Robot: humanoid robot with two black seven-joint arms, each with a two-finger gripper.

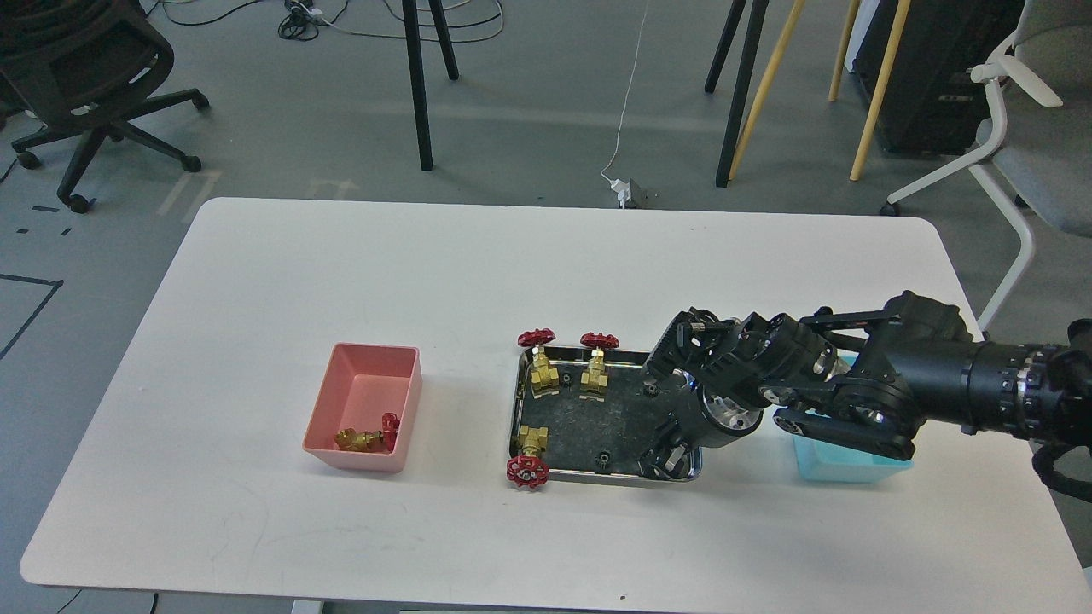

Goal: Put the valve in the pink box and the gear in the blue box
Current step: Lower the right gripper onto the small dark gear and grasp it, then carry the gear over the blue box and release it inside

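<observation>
One valve (365, 438) already lies in the pink box (367, 367), on its side at the near end, so the sorting is partly done. Three more valves rest in the steel tray (518, 401) at mid-bench: two at the far edge (543, 372) (596, 372) with red handwheels overhanging the rim, one at the near-left corner (531, 441) with its handwheel over the near rim. Small black gears are scattered on the tray's dark floor; one sits near the near edge (602, 460), another toward the right (652, 390). Parts seem pooled in the tray as a common source, the boxes flanking it as destinations.

Head view, right arm: it enters from the right and reaches down into the tray's right end. The right end effector (668, 459) sits low at the tray's near-right corner, dark and foreshortened; I cannot tell how far open it is or whether it holds anything. The nearest gear lies just left of it, apart. The blue box (840, 469) is largely hidden beneath the arm, just right of the tray. Judgement: a gear pick is in hand, short carry to the blue box.

Left arm: not in view.
</observation>
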